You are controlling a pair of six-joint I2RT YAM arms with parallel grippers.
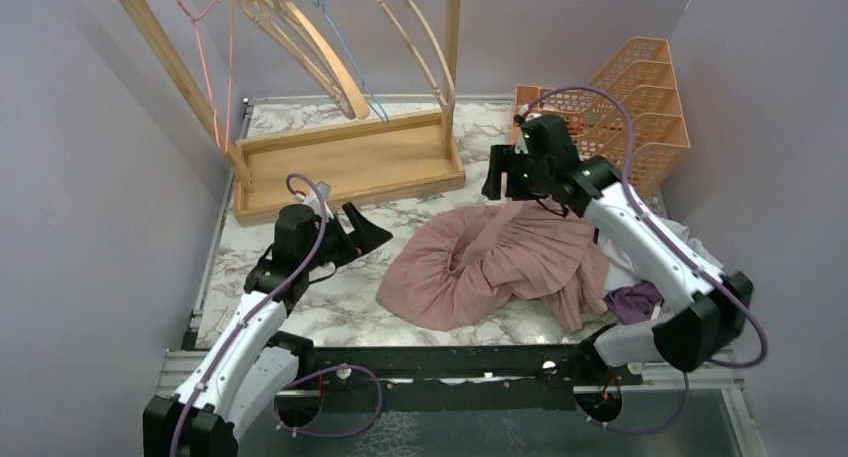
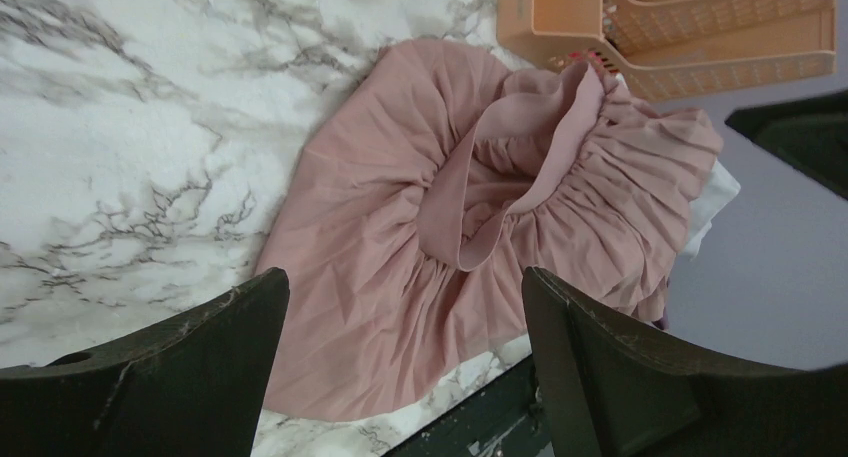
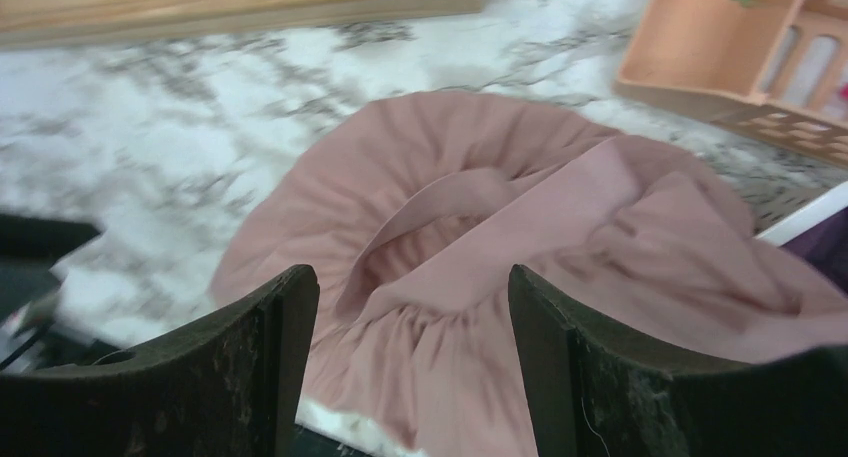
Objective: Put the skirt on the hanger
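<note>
The dusty-pink pleated skirt point(image 1: 495, 262) lies crumpled on the marble table, its waistband point(image 2: 520, 167) turned up in the middle. Wooden hangers point(image 1: 310, 47) hang on a wooden rack at the back left. My left gripper point(image 1: 362, 232) hovers open to the left of the skirt, with nothing between its fingers; in its wrist view the skirt point(image 2: 420, 257) lies beyond the jaws. My right gripper point(image 1: 503, 172) is raised above the skirt's far edge, open and empty. Its wrist view looks down on the skirt point(image 3: 470, 277) and waistband.
The wooden rack base point(image 1: 350, 162) stands at the back left, with thin wire hangers beside the wooden ones. An orange plastic basket point(image 1: 625, 107) sits at the back right. White and purple clothes point(image 1: 640, 292) lie under the right arm.
</note>
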